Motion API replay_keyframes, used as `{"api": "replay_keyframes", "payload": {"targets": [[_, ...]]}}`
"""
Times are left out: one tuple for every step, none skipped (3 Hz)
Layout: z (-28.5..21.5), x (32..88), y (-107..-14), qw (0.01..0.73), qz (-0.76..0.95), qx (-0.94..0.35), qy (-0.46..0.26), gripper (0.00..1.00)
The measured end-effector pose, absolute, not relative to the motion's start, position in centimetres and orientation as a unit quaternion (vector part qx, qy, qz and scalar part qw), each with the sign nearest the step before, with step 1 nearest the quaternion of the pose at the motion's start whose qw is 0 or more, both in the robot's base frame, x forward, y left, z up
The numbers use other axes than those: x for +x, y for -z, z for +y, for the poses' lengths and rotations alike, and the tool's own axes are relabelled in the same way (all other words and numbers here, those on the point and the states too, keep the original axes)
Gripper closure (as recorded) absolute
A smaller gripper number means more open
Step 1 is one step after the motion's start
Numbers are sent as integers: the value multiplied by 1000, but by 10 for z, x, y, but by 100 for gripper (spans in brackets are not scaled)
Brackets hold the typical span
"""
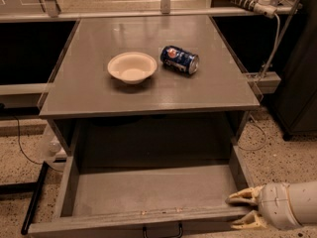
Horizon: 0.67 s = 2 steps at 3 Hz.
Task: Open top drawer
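Note:
The top drawer (148, 190) of the grey cabinet is pulled far out toward the camera, showing its deep, empty grey box. Its small black bar handle (162, 230) shows at the bottom edge of the view. My gripper (244, 209) is at the drawer's right front corner. It comes in from the lower right on a white wrist. Its tan fingertips (241, 197) are spread apart, one on each side of the right end of the front panel. No other drawers are in view.
On the cabinet top (84, 90) stand a white bowl (132, 67) and a blue soda can (179, 59) lying on its side. A black pole (33, 197) lies on the speckled floor at the left. A cable and a white fitting (265, 1) hang at the upper right.

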State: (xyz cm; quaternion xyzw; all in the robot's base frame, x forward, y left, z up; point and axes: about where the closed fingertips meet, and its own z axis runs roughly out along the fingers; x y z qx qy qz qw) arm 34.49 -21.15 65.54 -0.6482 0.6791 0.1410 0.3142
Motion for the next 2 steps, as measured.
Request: {"api": "replay_keyframes", "payload": {"targets": [[-212, 345, -655, 314, 679, -648, -141, 63], [-211, 345, -655, 314, 679, -648, -141, 40]]}}
